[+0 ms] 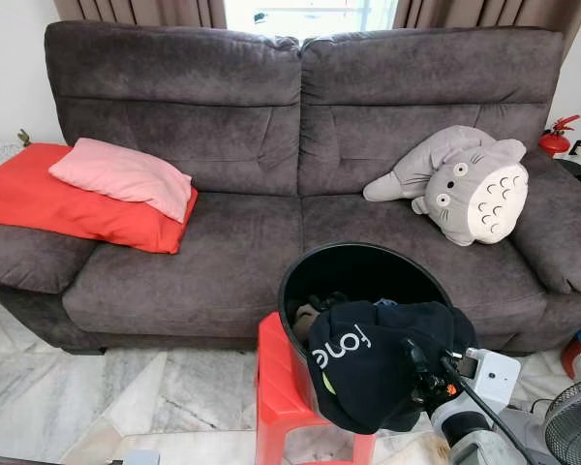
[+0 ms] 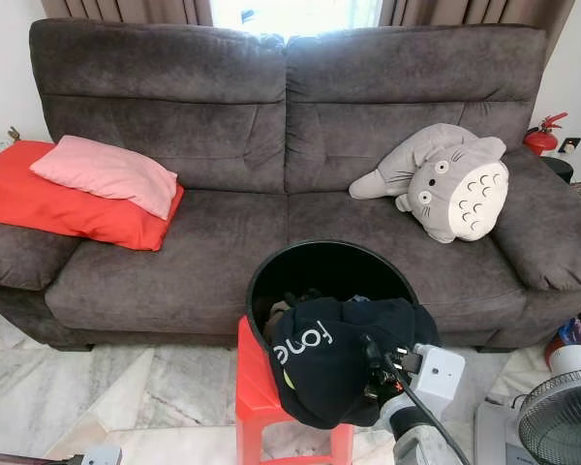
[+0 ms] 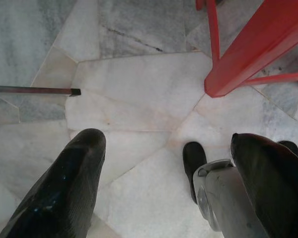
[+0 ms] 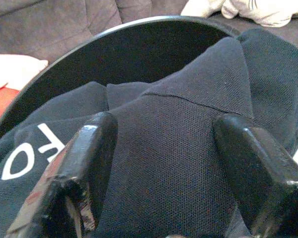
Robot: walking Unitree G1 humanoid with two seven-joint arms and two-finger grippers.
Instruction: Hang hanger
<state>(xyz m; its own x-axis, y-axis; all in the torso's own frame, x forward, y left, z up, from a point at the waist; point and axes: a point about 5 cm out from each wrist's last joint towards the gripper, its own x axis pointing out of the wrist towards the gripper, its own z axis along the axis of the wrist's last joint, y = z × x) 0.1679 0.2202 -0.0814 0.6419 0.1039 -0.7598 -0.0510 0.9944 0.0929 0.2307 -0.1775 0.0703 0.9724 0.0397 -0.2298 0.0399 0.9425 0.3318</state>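
The right tool (image 4: 164,163) sits wide apart against a black shirt (image 1: 368,363) draped over a black bucket (image 1: 305,276). The left tool (image 3: 164,188) hangs wide above the floor (image 3: 134,99).

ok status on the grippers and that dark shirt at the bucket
Right gripper open at dark shirt draped over black bucket rim. Left gripper open above floor. No hanger seen.

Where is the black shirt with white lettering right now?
The black shirt hangs over the near rim of the black bucket on the red stool, with the right hand open against it.

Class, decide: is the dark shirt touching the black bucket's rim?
Touching. In the left eye view the dark shirt drapes over the black bucket rim's front edge.
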